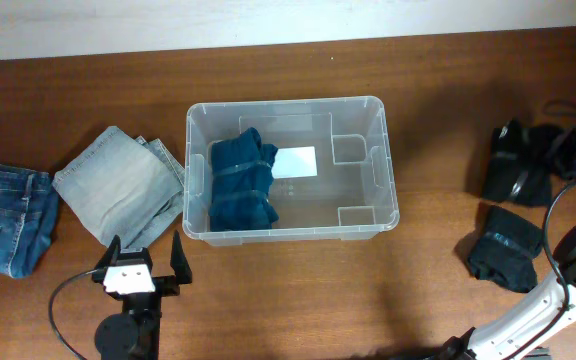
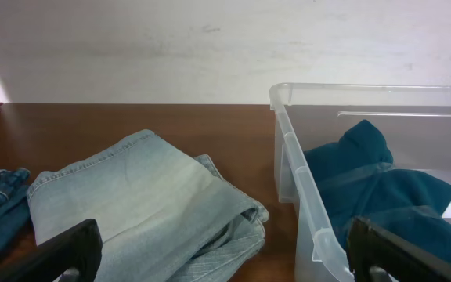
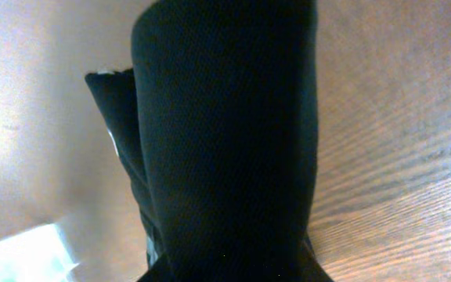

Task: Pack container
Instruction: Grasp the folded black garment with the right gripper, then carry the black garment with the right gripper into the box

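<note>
**Black cloth at the right wrist; container lies toward 9 o'clock**

Overhead. The clear container [image 1: 388,165] sits mid-bench [image 1: 298,290], long axis running 9 to 3. A teal garment [image 1: 240,185] lies folded in its 9 o'clock half. The 3 o'clock half is bare, with a white label [image 1: 296,162] showing through the base.

The right arm [image 1: 538,305] reaches up the 3 o'clock edge of the bench, beside two black garments: one [image 1: 516,160] higher up, one [image 1: 504,248] nearer 4. The right wrist view is filled by black cloth [image 3: 225,141], with wood grain beside it. The right jaws are nearly shut on the cloth.

The left jaws stand wide apart with nothing between them, at 7 o'clock of the container. Pale folded jeans [image 1: 118,188] lie just ahead at 12, darker jeans [image 1: 3,215] at 10.

Judgement: the right arm is the nearer one to the black garments. A carry from there would run toward 9 o'clock, over the container's short wall into the bare half.
</note>
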Controlling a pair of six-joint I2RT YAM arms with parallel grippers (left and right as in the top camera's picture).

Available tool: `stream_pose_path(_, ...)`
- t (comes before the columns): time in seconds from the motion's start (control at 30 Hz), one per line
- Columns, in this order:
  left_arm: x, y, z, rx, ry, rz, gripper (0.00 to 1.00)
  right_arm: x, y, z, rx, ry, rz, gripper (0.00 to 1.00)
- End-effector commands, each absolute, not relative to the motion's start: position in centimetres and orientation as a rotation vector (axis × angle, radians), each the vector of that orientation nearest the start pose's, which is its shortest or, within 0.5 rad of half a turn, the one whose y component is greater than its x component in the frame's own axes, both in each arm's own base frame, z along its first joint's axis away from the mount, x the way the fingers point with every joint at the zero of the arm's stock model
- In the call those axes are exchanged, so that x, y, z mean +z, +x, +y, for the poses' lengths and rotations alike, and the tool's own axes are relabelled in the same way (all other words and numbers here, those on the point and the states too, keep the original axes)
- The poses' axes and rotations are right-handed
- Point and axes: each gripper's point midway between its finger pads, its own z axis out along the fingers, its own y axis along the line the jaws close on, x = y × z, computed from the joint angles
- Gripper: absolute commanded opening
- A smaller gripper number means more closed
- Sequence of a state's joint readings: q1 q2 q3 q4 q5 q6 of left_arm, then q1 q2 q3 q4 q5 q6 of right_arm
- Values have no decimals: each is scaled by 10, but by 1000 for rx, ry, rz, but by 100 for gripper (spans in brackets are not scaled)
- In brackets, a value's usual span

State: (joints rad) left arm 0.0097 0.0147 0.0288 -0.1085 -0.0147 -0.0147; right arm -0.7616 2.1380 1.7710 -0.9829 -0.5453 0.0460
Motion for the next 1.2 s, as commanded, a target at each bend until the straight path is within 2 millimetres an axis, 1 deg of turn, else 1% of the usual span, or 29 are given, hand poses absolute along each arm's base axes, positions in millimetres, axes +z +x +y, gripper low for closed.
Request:
stream_pose_path(0.0, 157, 245, 7, 23, -33, 1661, 100, 169, 424, -245, 640, 786, 2390, 19)
stream_pose_path(0.1, 157, 245, 7, 23, -33, 1660, 99, 211, 428, -224, 633, 676, 2393, 19)
stream_pose_path(0.13, 157, 245, 7, 23, -33, 1661, 99, 224, 428, -213, 645, 637, 2396, 19)
stream_pose_path(0.17, 157, 245, 7, 23, -33, 1661, 99, 239, 428, -198, 665, 590, 2399, 19)
stream_pose_path(0.23, 157, 245, 7, 23, -33, 1661, 100, 259, 428, -168, 702, 516, 2411, 19)
stream_pose_path(0.33, 157, 245, 7, 23, -33, 1660, 99, 281, 427, -115, 734, 374, 2448, 19)
stream_pose_path(0.5, 157, 245, 7, 23, -33, 1661, 99, 302, 420, -23, 808, 126, 2500, 18)
stream_pose_path(0.63, 157, 245, 7, 23, -33, 1661, 100, 308, 411, 44, 872, -39, 2541, 18)
stream_pose_path(0.7, 157, 245, 7, 23, -33, 1661, 99, 308, 407, 72, 898, -116, 2556, 18)
stream_pose_path(0.77, 157, 245, 7, 23, -33, 1661, 100, 305, 404, 93, 904, -164, 2578, 17)
stream_pose_path(0.87, 157, 245, 7, 23, -33, 1660, 99, 297, 402, 117, 843, -153, 2636, 17)
stream_pose_path(0.97, 157, 245, 7, 23, -33, 1661, 99, 292, 402, 136, 763, -143, 2668, 16)
stream_pose_path(1.07, 157, 245, 7, 23, -33, 1661, 100, 284, 401, 148, 637, -101, 2703, 16)
stream_pose_path(1.1, 157, 245, 7, 23, -33, 1661, 99, 282, 400, 151, 603, -72, 2714, 13)
stream_pose_path(1.17, 157, 245, 7, 23, -33, 1661, 99, 276, 400, 158, 565, 2, 2729, 11)
